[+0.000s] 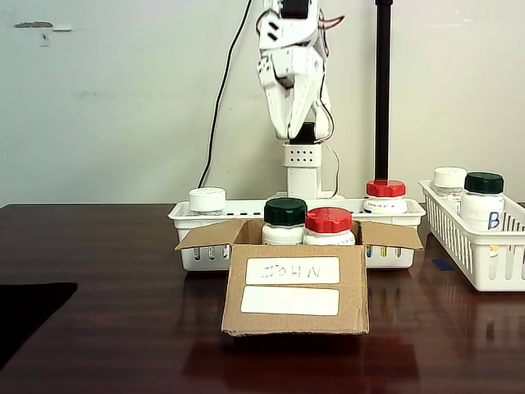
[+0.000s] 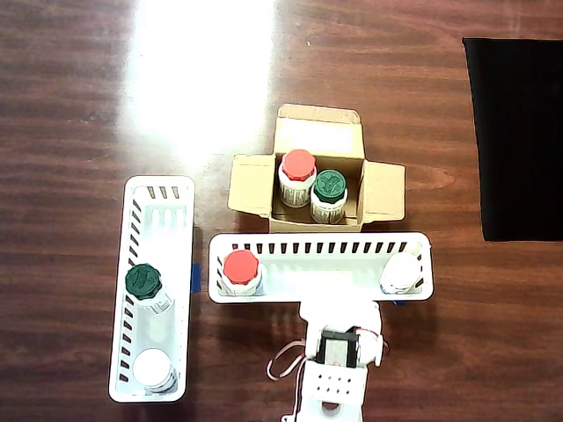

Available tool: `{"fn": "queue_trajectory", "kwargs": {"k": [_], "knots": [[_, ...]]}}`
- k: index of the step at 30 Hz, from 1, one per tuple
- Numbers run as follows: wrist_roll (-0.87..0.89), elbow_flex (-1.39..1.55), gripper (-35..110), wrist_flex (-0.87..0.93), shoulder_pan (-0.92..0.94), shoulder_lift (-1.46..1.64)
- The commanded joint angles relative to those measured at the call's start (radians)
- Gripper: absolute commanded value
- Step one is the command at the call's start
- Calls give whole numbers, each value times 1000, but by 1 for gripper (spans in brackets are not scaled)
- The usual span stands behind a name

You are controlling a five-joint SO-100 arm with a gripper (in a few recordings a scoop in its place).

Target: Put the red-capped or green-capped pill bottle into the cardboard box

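**Two bottles boxed, arm folded back**

Dark wooden table (image 1: 107, 254), glossy, with glare in the overhead view. Black mat (image 2: 519, 136) at one edge.

White arm (image 1: 294, 74) raised and folded behind the baskets, over its base. Claw (image 1: 303, 131) pointing down near the base post in the fixed view; jaws closed. Nothing visibly held.

Long white basket (image 2: 321, 243) just behind the box, touching or nearly touching its rear flap. Inside: red-capped bottle (image 2: 240, 268) at one end, white-capped bottle (image 2: 401, 271) at the other. Second white basket (image 2: 149, 198) set crosswise to the side, holding a green-capped bottle (image 2: 143, 283) and another white-capped bottle (image 2: 154, 369).

Cardboard box (image 1: 295, 300) in front of the long basket, flaps spread open, handwritten label facing the fixed camera. Upright inside, side by side and touching or nearly so: red-capped pill bottle (image 2: 297, 169) and green-capped pill bottle (image 2: 329, 189). Task likely met for these two; one red and one green cap left in the baskets.

Risks if more go in:
- Little free floor left in the box; a third bottle lowered onto a cap would likely tip or bounce out.
- Light box; a nudge on a flap or wall could slide it.
- Basket rim close to the box; a low carry could snag the bottle on it.
- White caps near coloured ones; wrong pick possible.
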Motion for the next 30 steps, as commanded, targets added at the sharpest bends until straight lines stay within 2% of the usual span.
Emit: {"fn": "queue_trajectory", "kwargs": {"k": [1,9,13,18,21,23,28,30], "knots": [[-12,126,0,-58,-9,149],[-46,402,0,-74,-41,531],[-54,523,0,-3,-64,755],[-74,581,0,40,-92,785],[-104,637,0,8,-144,792],[-123,739,0,9,-167,946],[-149,960,0,-190,-219,936],[-72,962,0,-199,-189,917]]}}
